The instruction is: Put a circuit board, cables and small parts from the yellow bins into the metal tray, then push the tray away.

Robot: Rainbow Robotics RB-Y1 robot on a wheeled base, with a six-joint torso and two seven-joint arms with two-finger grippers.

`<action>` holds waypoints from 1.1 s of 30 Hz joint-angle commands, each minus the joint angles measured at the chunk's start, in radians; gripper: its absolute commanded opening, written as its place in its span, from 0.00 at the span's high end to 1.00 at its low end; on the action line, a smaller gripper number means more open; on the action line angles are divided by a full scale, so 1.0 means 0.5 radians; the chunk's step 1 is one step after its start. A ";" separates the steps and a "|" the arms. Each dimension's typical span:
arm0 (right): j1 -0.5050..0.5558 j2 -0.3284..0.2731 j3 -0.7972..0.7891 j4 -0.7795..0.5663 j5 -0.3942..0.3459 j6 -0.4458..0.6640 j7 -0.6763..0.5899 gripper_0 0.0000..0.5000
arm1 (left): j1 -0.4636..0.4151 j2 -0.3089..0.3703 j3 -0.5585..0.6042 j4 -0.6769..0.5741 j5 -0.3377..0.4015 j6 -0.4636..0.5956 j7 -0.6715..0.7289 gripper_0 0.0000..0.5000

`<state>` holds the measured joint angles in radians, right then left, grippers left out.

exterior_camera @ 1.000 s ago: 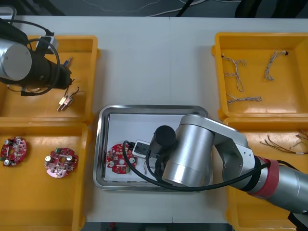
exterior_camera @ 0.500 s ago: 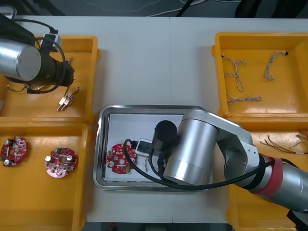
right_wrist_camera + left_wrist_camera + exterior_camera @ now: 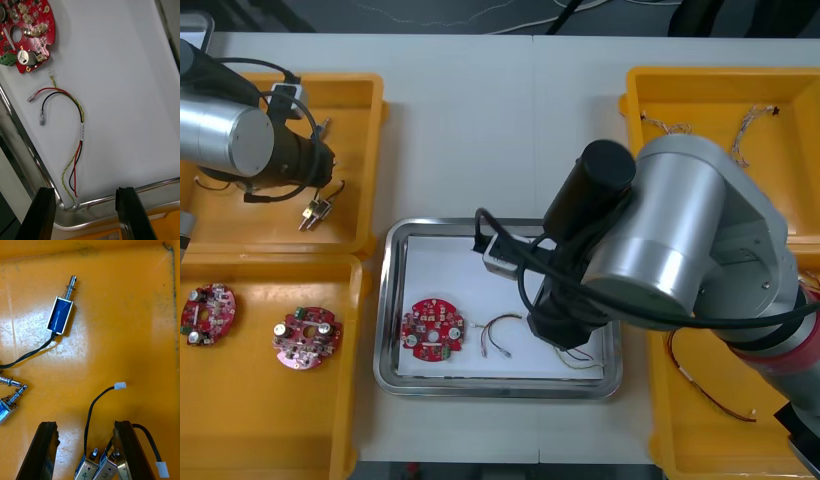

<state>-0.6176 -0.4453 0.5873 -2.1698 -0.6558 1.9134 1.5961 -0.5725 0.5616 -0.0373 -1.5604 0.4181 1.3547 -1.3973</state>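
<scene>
Front view. Step in hand, as judged: fetching small parts, board and cable being already in the tray [image 3: 392, 300]. On its white liner, one board [image 3: 432, 329] toward the tray's left side and a cable [image 3: 500, 334] just right of it. Left of the tray: far left bin [image 3: 372, 95] with small parts [image 3: 315, 212], near left bin [image 3: 352, 400] with two spare boards [image 3: 307, 337]. Right of the tray: far right bin [image 3: 632, 150] with twisted cables [image 3: 677, 165], near right bin [image 3: 662, 420] with a red cable [image 3: 705, 393]. Right wrist view. Right gripper [image 3: 85, 197] over the tray's rim, fingers apart, nothing between them; cable loose on the liner beyond, board farther in. Left wrist view. Left gripper [image 3: 86, 429] low over the far left bin's floor, fingers spread, clamped on nothing; two small parts between them, wires trailing; a blue part [image 3: 61, 315] farther off. Next move, as judged: lower, centre on one part, close without catching its neighbour or the wires, carry to the tray. Push only afterwards.
</scene>
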 commanded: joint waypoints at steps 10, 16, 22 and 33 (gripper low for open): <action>-0.044 -0.149 -0.626 -0.038 -0.161 0.013 -0.008 0.05 | -0.082 -0.028 -0.033 0.108 -0.011 -0.046 -0.283 0.14; -0.044 -0.232 -0.874 0.075 -0.317 0.013 -0.048 0.05 | -0.082 -0.053 -0.033 0.114 0.007 -0.031 -0.295 0.14; -0.044 -0.330 -1.027 0.167 -0.330 0.013 -0.103 0.05 | -0.082 -0.074 -0.079 0.114 0.004 -0.031 -0.286 0.16; -0.044 -0.456 -1.156 0.324 -0.241 0.013 -0.489 0.05 | -0.073 -0.077 -0.107 0.114 -0.005 -0.031 -0.304 0.18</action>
<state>-0.6176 -0.6271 0.0467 -2.0180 -0.7919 1.9165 1.4060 -0.5725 0.5392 -0.0807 -1.4959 0.4191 1.3429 -1.4035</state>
